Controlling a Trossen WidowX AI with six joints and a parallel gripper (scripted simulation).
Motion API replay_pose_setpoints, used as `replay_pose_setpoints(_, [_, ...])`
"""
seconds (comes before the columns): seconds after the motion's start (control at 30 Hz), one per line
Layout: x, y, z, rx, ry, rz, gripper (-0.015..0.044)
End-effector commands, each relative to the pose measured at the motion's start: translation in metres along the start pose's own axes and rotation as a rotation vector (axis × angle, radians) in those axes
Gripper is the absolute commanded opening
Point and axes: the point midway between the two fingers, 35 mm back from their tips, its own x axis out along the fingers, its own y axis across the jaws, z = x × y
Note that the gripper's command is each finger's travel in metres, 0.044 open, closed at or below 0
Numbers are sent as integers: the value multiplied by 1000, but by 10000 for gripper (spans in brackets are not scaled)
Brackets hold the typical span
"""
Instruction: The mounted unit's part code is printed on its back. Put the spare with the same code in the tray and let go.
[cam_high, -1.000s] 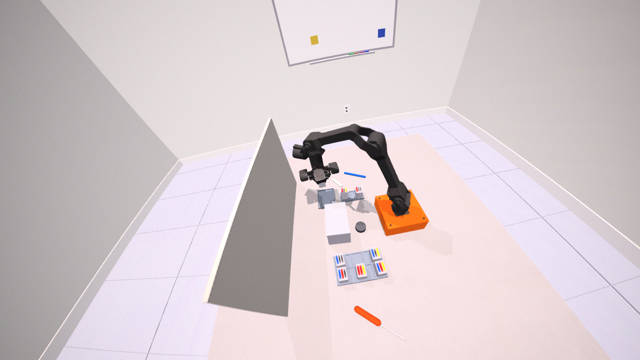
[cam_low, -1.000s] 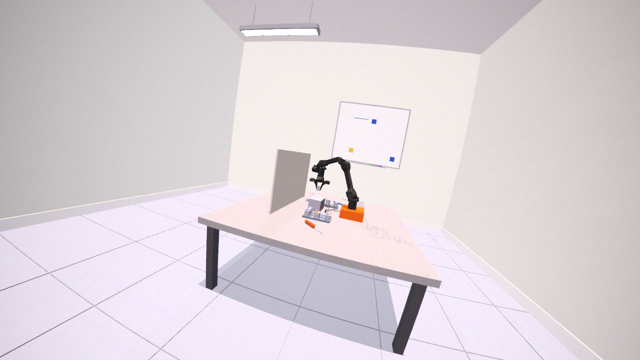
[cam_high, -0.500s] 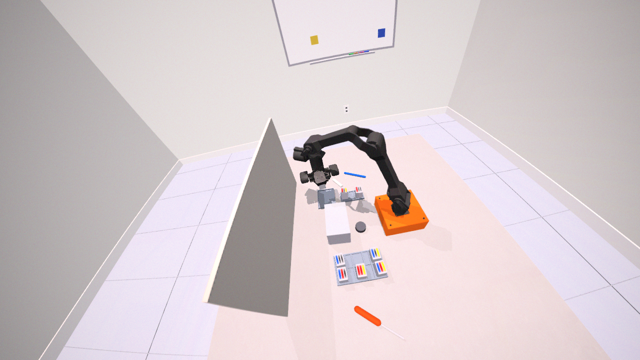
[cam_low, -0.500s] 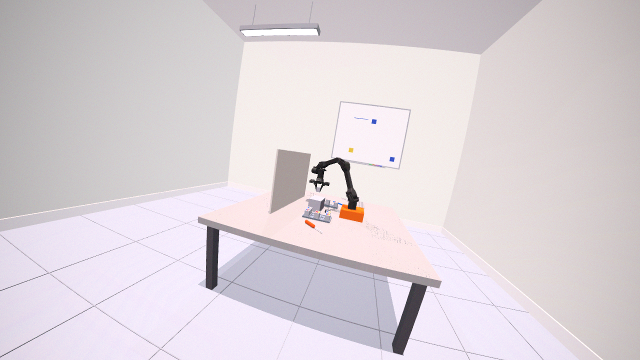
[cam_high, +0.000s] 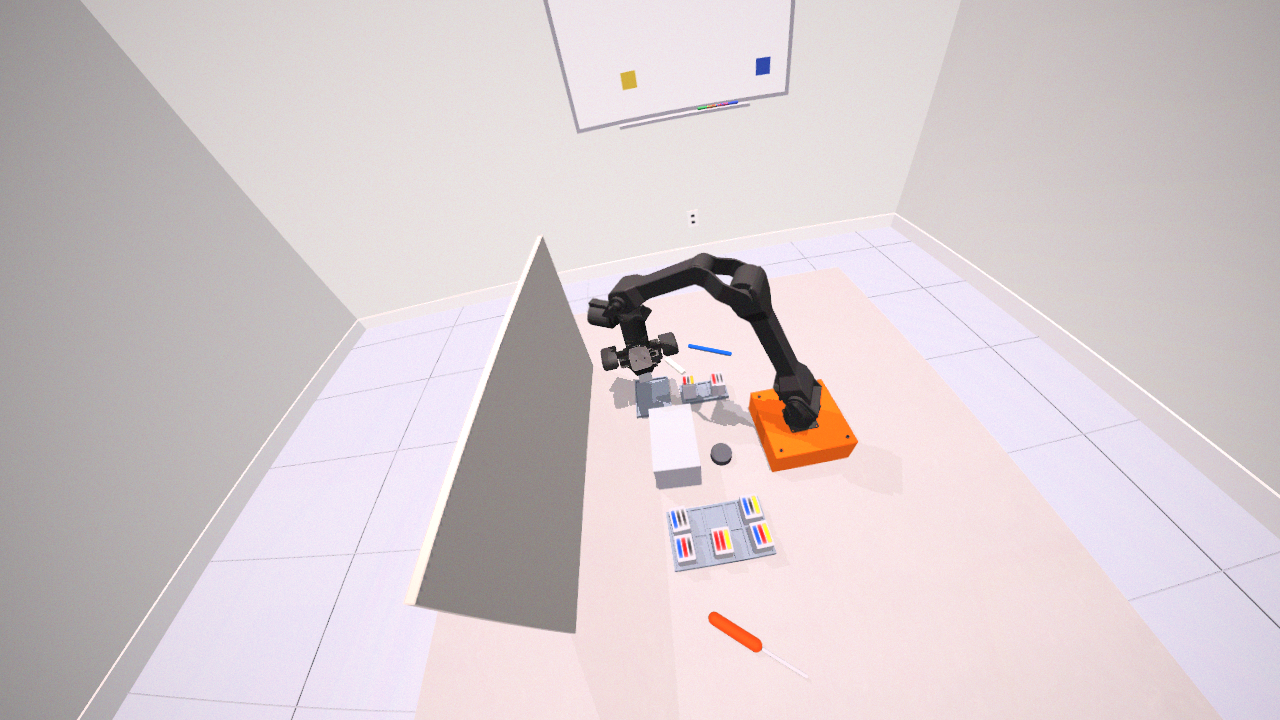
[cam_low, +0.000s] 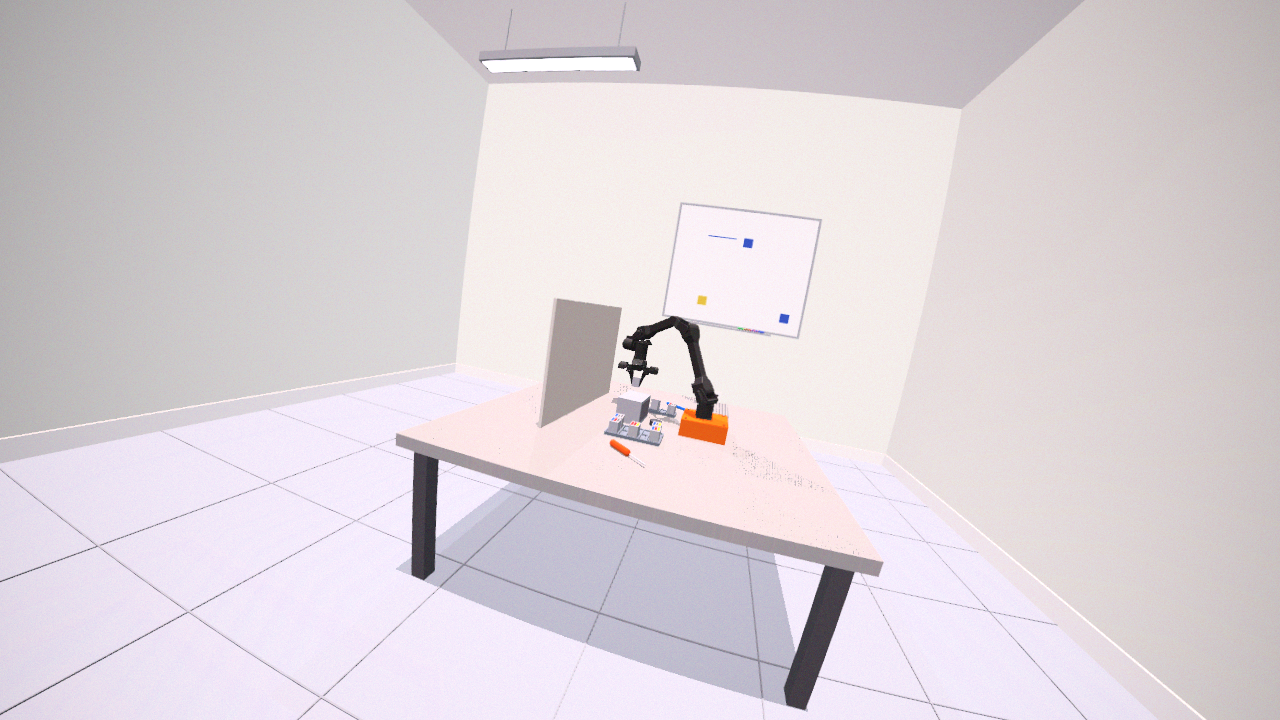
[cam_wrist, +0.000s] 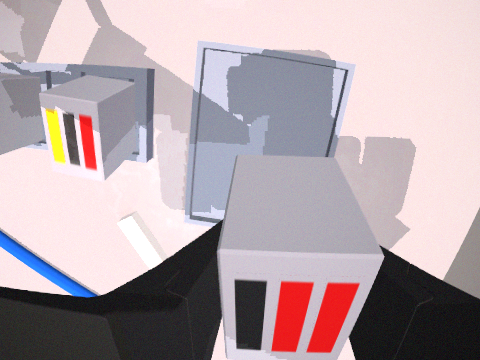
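Here the gripper (cam_wrist: 300, 340) is clenched on the spare (cam_wrist: 299, 260), a grey cube striped black-red-red, carried above the table. The tray (cam_wrist: 267, 134) lies directly beyond and below it, so the coming move is mostly downward, slightly forward.

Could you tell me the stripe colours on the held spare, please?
Black, red, red on the spare, clearest in the wrist view.

You cannot see the mounted unit (cam_high: 673, 445)'s back face from any view, and the wrist view crops the jaws at 6 o'clock around the spare (cam_wrist: 298, 260).
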Motion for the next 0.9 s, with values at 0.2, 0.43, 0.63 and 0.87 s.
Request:
replay_pose_setpoints(0.2, [11,0,1,-6,-5,0,0])
replay_pose_setpoints(0.43, [17,1,1,-6,-5,0,0])
replay_pose_setpoints(0.63, [23,1,1,-6,-5,0,0])
replay_pose_setpoints(0.87, [29,1,2,-6,-5,0,0])
